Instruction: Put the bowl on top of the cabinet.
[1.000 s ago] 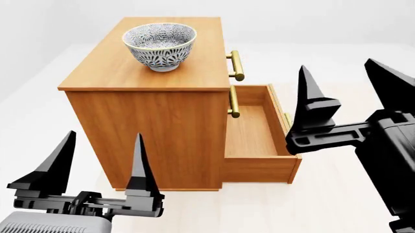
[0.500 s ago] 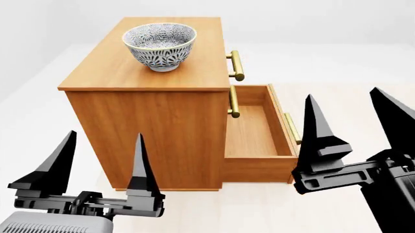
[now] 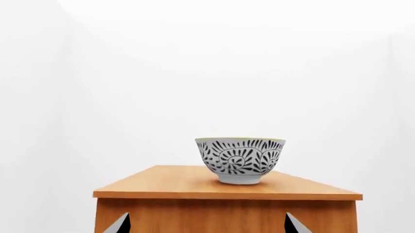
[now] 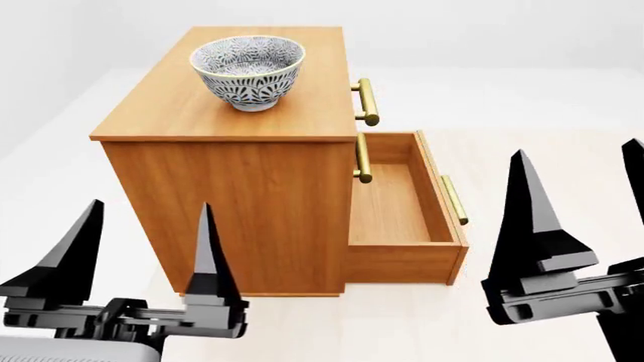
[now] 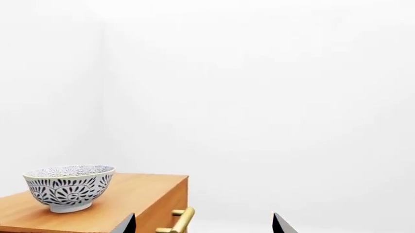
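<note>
The bowl (image 4: 247, 72), white with a dark leaf pattern, stands upright on the flat top of the orange-brown cabinet (image 4: 191, 113), toward its far end. Both wrist views show the bowl (image 3: 240, 160) (image 5: 69, 187) resting free on the cabinet (image 3: 227, 187) (image 5: 146, 194). My left gripper (image 4: 141, 253) is open and empty, low in front of the cabinet's near side. On the right, beside the pulled-out drawer, my right gripper (image 4: 589, 219) is open too and holds nothing. Neither gripper (image 3: 206, 224) (image 5: 204, 224) touches the bowl.
A lower drawer (image 4: 397, 204) is pulled out to the right and looks empty inside. Brass bar handles (image 4: 367, 102) stick out on that side, one also showing in the right wrist view as a handle (image 5: 181, 221). Pale floor and white walls surround the cabinet.
My right gripper has dropped lower and drawn back to the right, away from the drawer. My left gripper has shifted slightly to the left. The bowl and cabinet have not moved.
</note>
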Controlling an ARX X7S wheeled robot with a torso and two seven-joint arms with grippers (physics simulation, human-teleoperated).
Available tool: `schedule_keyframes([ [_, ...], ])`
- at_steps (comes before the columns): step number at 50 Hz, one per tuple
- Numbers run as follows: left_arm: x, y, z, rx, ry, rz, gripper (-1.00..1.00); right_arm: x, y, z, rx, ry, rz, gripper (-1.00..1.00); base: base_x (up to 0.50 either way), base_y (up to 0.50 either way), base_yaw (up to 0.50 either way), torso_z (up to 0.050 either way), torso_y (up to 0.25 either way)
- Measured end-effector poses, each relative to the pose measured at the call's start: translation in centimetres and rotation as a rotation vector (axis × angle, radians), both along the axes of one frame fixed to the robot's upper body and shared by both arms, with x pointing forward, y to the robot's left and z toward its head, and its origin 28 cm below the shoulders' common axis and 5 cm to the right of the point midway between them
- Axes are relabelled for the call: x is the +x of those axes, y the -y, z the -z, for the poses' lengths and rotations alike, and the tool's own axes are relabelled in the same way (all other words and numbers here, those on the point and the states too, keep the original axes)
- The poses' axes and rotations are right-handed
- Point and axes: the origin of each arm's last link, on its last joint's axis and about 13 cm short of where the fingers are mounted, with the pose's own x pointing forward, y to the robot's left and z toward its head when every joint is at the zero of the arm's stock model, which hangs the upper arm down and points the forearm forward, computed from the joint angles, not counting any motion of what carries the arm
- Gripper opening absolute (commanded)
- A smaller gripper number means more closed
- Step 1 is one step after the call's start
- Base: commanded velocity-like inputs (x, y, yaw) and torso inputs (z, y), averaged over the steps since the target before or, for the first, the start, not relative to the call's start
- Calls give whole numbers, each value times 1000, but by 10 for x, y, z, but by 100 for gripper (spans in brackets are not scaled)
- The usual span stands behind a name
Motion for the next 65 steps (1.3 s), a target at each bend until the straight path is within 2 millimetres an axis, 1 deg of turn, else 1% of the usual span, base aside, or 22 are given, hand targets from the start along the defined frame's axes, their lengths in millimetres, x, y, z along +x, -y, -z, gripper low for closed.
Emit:
schedule_keyframes([
  [15, -7, -1, -12, -6, 47, -9, 100, -6, 6, -1, 7, 103, 25, 100, 0, 0, 0, 0, 0],
  [31, -13, 4, -24, 10, 128, -5, 100, -10, 9, 0, -24, 232, 30, 100, 0, 0, 0, 0, 0],
  [50, -15, -10, -31, 23, 169, -119, 100, -11, 9, -1, -37, 313, 50, 100, 0, 0, 0, 0, 0],
  [65, -15, -14, -33, 20, 190, -156, 100, -9, 10, -3, -35, 364, 104, 100, 0, 0, 0, 0, 0],
])
